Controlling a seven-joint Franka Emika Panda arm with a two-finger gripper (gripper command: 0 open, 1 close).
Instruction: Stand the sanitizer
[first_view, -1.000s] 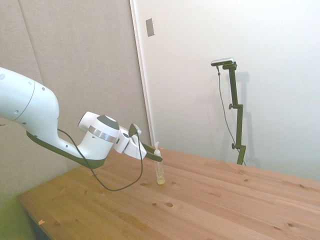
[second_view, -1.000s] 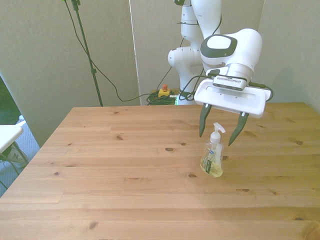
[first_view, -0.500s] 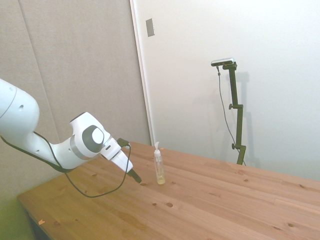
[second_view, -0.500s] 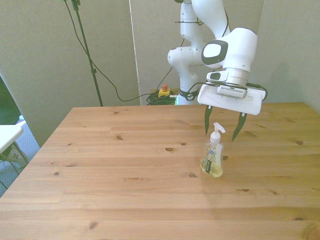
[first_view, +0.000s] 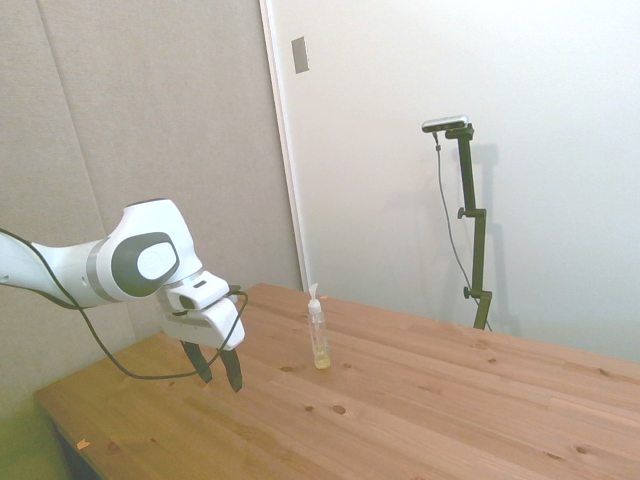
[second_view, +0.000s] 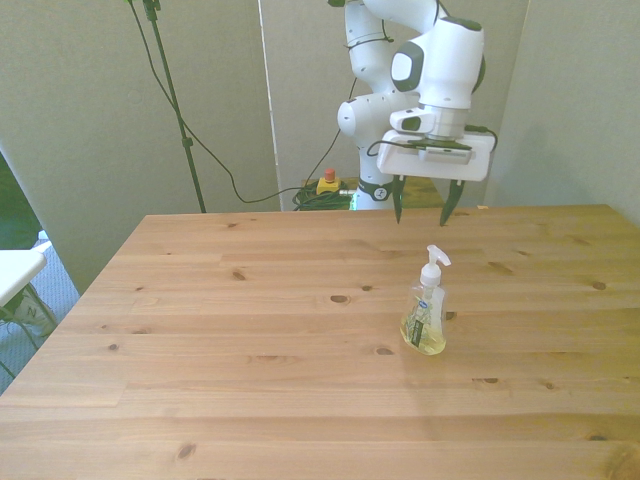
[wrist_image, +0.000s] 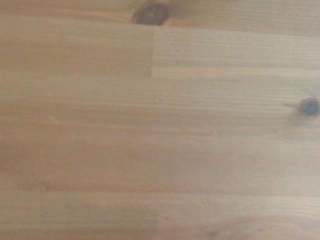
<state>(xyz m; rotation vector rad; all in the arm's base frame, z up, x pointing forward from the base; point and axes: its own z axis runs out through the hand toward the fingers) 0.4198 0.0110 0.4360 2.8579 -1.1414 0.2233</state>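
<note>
Standing upright on the wooden table (second_view: 250, 330), the sanitizer (second_view: 425, 312) is a small, slim bottle of clear plastic with pale yellowish liquid pooled in its lower part, a white label with a touch of blue on its face, and a white pump top whose nozzle juts toward the front view's right. In the side view the bottle (first_view: 318, 334) looks narrow and tall, its base flat on the boards. Nothing touches it.

The gripper (second_view: 422, 204) hangs in the air well apart from the bottle, behind it in the front view and near the table's far edge. Its two dark, tapered fingers (second_view: 398, 202) point down from a flat white rectangular bar and stand wide apart, holding nothing. In the side view the gripper (first_view: 213, 370) sits left of the bottle, above the table, with a black cable looping from the smooth, rounded white arm (first_view: 130, 268).

The table is made of long pale pine planks joined side by side, with a matte finish, fine grain lines and scattered dark knots. The wrist view shows only a blurred patch of this wood (wrist_image: 160, 150), with one dark knot (wrist_image: 152, 13) and a smaller knot (wrist_image: 309, 106).
</note>
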